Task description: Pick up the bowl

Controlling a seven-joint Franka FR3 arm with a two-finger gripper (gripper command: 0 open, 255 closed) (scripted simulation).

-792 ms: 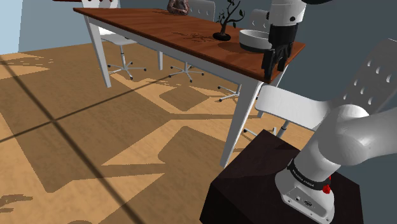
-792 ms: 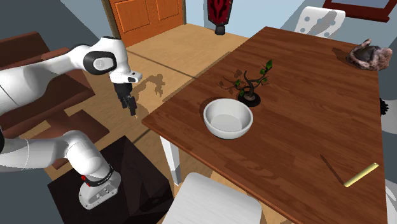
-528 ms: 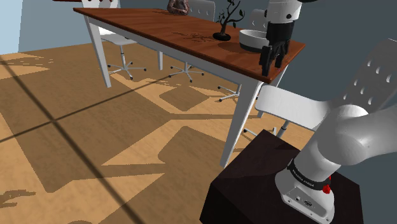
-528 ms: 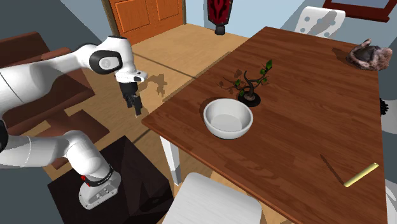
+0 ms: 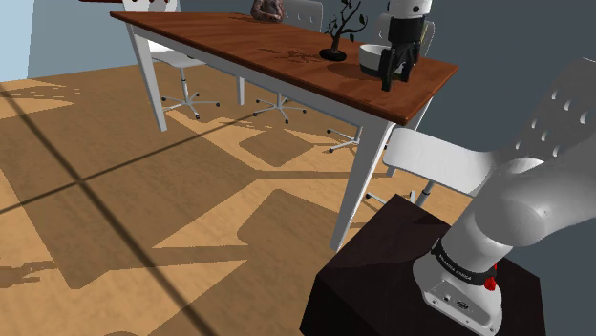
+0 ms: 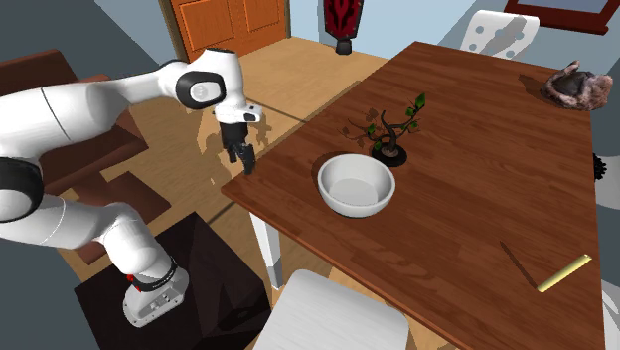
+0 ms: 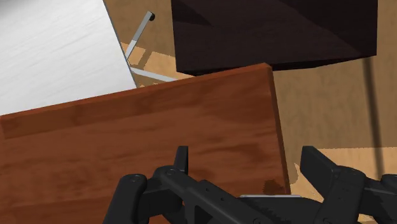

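- The gripper point(image 6: 241, 159) hung with its black fingers pointing down and standing apart, nothing between them; I judge it was spread wide so it could later drop over a rim
- In the wrist view the gripper point(image 7: 247, 154) looked straight down on a corner of the table point(image 7: 159, 140), one finger over the brown top and the other near its edge with the floor beyond, so it was above the table's corner rather than above any object
- In the shoulder view the gripper point(image 5: 392, 76) sat above the near end of the table point(image 5: 248, 48), at a height that looked to clear the top, probably so the arm could travel across without scraping
- The bowl point(image 6: 355, 185), white and upright with its mouth open to the ceiling, stood on the table point(image 6: 477, 199) apart from the gripper, further in from the corner toward the second exterior view's right
- In the shoulder view the bowl point(image 5: 370, 59) showed just behind the fingers, partly covered by them, which was overlap in the line of sight and not contact
- Its place close to the table's edge nearest the stand point(image 6: 189, 278) put it, by my reading, within easy reach
- A small potted plant point(image 6: 392, 129) stood just beside the bowl on its far side, so a grasp on the near rim looked safer
- A white chair point(image 6: 338, 313) sat tucked in below the table's edge, between stand and table
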